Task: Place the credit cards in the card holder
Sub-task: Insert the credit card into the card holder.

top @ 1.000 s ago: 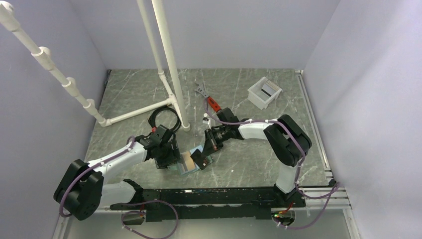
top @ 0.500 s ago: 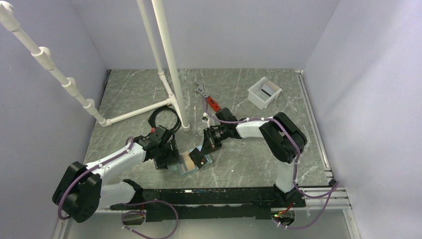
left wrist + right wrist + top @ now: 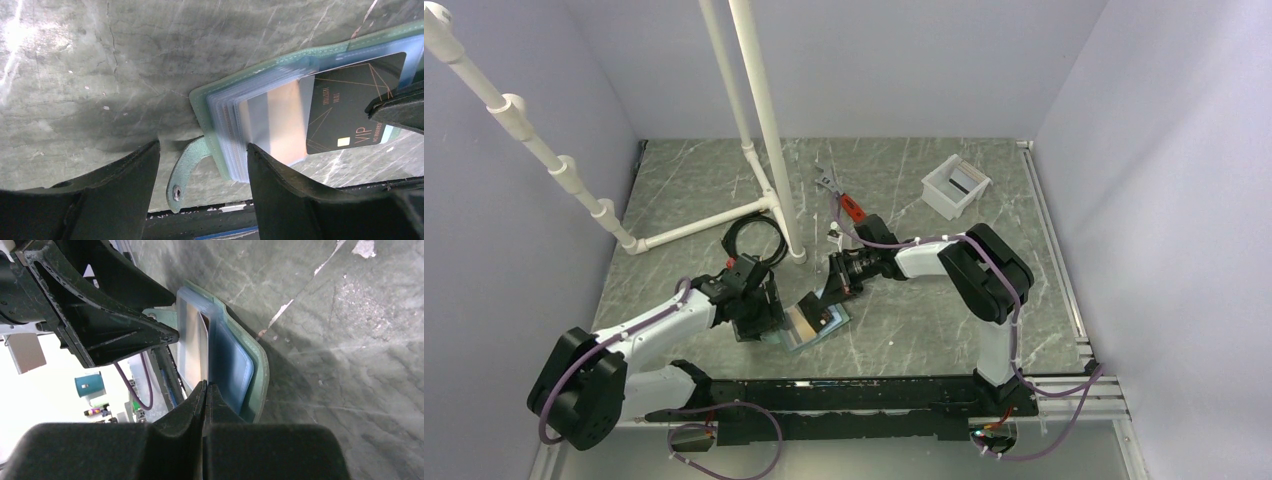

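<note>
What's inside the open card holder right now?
Clear sleeves hold a tan card; a black VIP card overlaps it, its outer edge pinched by the right gripper. Sleeves beneath both cards are covered.

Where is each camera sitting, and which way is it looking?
Top: above and behind, looking down at the table; the left arm and right arm show.
Left wrist: low, facing the card holder; the open left gripper frames it.
Right wrist: looks along the shut right gripper pinching a card.
Both wrist views share the card holder and card.
</note>
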{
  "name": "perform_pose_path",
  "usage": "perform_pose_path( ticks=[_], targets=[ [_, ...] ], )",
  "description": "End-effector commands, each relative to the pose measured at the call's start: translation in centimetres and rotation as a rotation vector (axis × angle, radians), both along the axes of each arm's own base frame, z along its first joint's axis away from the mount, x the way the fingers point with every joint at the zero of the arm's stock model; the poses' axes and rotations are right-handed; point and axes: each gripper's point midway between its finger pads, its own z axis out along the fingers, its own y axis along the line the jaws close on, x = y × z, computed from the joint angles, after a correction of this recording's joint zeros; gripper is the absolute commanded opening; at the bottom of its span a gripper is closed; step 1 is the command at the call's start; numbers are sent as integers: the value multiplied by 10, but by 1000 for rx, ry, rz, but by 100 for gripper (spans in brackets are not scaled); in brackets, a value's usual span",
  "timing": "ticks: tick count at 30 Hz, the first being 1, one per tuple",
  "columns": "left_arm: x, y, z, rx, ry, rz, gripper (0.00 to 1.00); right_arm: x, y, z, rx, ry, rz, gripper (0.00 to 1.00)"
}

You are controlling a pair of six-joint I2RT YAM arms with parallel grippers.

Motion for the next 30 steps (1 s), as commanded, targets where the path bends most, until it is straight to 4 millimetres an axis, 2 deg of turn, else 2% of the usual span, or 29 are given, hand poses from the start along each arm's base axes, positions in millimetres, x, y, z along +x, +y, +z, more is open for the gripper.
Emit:
perform_pose_path(
  ticks=[1,12,16,19,22,26,30],
  targets=[
    [-2,1,-1,-7,1,10,70,7,11,3,44,-41,-19,0],
    [-2,-2,1,-22,-3,5,70,-5,12,-3,52,-32,-39,0],
    [1,-2,15,-37,-33,11,73,-6,9,-9,26,-50,-37,0],
    [-1,4,26,-35,-61,36,79,-4,3,-14,-40,-82,-34,11],
    [-4,8,33,-41,-83,56,79,-1,-4,-15,-97,-121,-26,18],
    [-10,7,26,-65,-70,60,71,1,-8,-13,-131,-159,-9,30],
    [-14,3,12,-71,-25,49,59,0,-7,-10,-125,-170,2,33]
  ],
)
